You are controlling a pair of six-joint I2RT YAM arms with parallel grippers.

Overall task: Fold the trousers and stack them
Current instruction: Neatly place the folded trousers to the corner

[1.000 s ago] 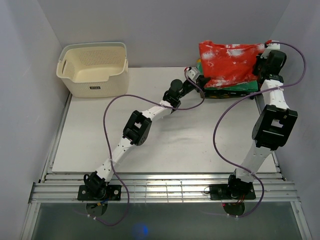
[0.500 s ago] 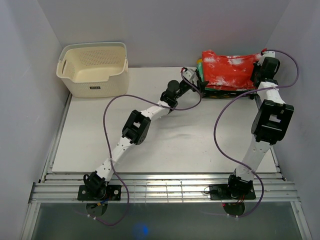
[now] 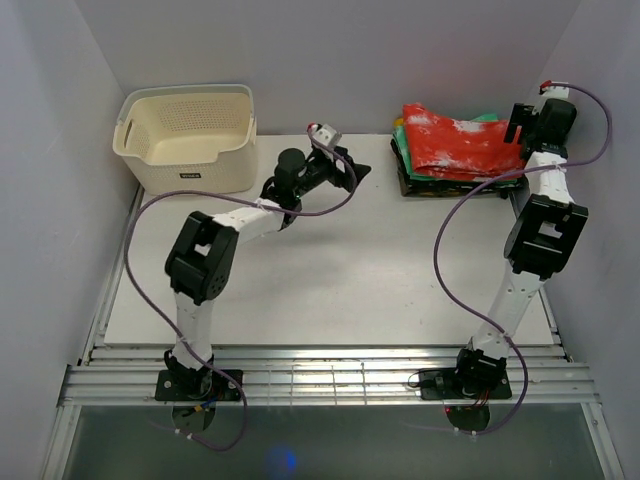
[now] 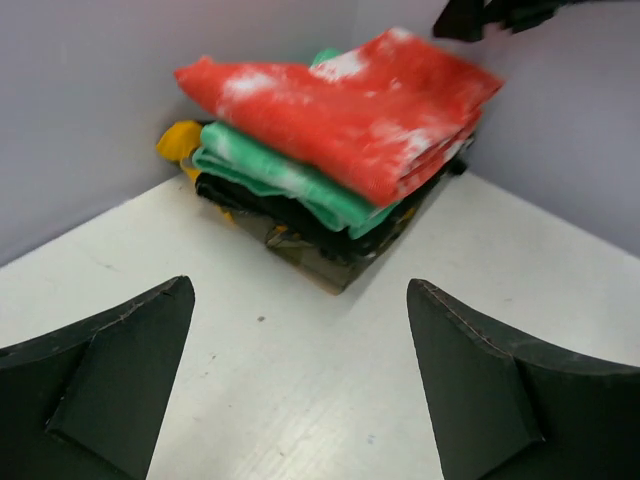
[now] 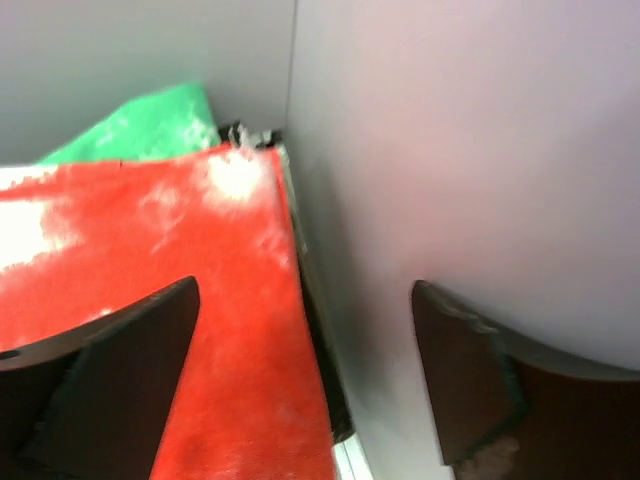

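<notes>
The red-orange trousers [image 3: 460, 145] with white blotches lie folded on top of a cloth stack in the table's back right corner. In the left wrist view the trousers [image 4: 340, 110] rest on a green cloth [image 4: 290, 180] and darker layers. My left gripper [image 3: 355, 172] is open and empty over the table, well left of the stack; the fingers [image 4: 300, 288] frame bare tabletop. My right gripper [image 3: 518, 122] hangs open at the stack's right end by the wall. Its jaws [image 5: 305, 288] straddle the edge of the trousers [image 5: 150, 280] without gripping them.
A cream perforated basket [image 3: 188, 135] stands at the back left. The right wall [image 5: 450, 150] runs close beside the right gripper. A yellow cloth [image 4: 178, 138] peeks out behind the stack. The white table [image 3: 330, 270] stretches between the arms.
Both grippers opened and let go of the trousers, which settled flat on the stack. The left arm pulled back to the left, away from the stack. The right gripper sank slightly.
</notes>
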